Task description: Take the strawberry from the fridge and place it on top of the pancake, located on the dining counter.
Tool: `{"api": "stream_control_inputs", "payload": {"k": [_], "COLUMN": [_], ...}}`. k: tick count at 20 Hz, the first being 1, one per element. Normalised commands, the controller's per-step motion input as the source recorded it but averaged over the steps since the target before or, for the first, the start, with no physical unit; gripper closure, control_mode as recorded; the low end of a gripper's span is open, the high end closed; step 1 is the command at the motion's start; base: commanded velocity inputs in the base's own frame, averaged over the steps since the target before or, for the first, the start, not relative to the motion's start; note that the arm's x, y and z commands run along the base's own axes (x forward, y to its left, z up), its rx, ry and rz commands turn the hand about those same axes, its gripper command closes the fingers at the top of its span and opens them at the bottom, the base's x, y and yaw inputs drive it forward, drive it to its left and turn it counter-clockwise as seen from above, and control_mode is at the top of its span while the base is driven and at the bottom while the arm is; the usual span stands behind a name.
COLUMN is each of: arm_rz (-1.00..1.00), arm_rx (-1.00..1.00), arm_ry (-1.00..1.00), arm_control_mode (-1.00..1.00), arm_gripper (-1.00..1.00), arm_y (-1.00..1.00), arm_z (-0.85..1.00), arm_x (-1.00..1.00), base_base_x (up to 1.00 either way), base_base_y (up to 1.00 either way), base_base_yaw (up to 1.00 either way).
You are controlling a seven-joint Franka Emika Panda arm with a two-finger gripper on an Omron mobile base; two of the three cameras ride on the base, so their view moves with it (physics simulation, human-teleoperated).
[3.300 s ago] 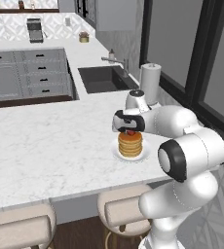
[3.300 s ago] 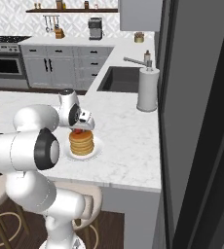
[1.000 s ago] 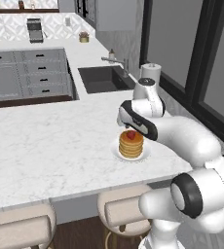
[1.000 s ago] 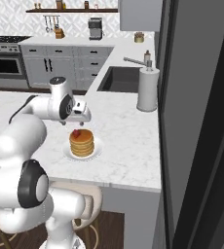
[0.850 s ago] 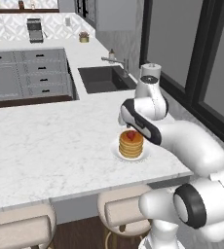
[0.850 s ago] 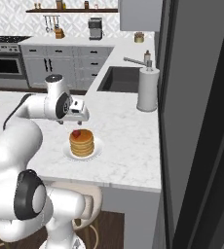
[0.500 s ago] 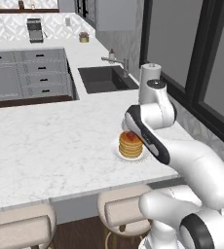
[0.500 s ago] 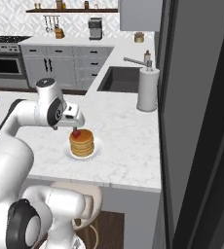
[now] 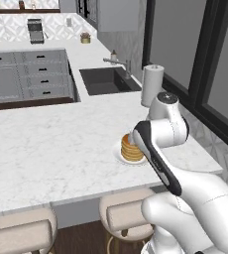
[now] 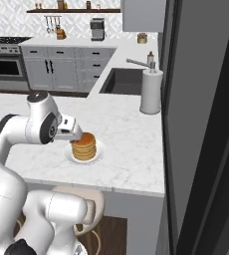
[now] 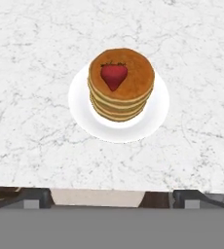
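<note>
Small round white plate [image 11: 155, 114] holds the pancake [image 11: 128, 85], a short stack of flat golden-brown discs; the strawberry [image 11: 114, 76] lies on the top disc, off-centre, bright red and heart-shaped with a dark leafy cap. Plate sits on the dining counter [image 9: 51, 149], white marble with grey veining, close to its near edge; round beige stools [image 9: 128, 216] tucked under that edge. Dark rectangular sink [image 10: 124, 81] recessed in the adjoining counter run, tall white paper towel roll [image 10: 151, 92] upright beside it, well apart from the plate. Arm is folded tight over the counter, wrist raised above the plate, hand camera looking straight down onto the stack. Gripper [image 11: 112, 198] fully spread, fingers [image 11: 33, 197] wide apart at the frame bottom, gripping nothing, clear of the berry.
</note>
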Motion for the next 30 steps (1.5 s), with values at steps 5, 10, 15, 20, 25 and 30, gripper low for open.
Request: {"api": "stream_control_inputs", "payload": {"k": [5, 10, 15, 20, 25, 30], "arm_rz": [0.0, 0.0, 0.0, 0.0, 0.0, 0.0], "arm_rx": [0.0, 0.0, 0.0, 0.0, 0.0, 0.0], "arm_ry": [0.0, 0.01, 0.02, -0.05, -0.21, -0.03], "arm_control_mode": [-1.0, -1.0, -1.0, -1.0, -1.0, -1.0], "arm_gripper": [-1.0, -1.0, -1.0, -1.0, -1.0, -1.0], "arm_y": [0.02, 0.0, 0.03, 0.01, 0.0, 0.0], "arm_z": [0.0, -0.01, -0.09, 0.11, 0.29, 0.03], "arm_x": [-0.06, -0.01, 0.0, -0.47, -0.84, -0.17], "base_base_x": [0.0, 0.0, 0.0, 0.0, 0.0, 0.0], "base_base_y": [0.0, 0.0, 0.0, 0.0, 0.0, 0.0], "base_base_yaw": [0.0, 0.0, 0.0, 0.0, 0.0, 0.0]}}
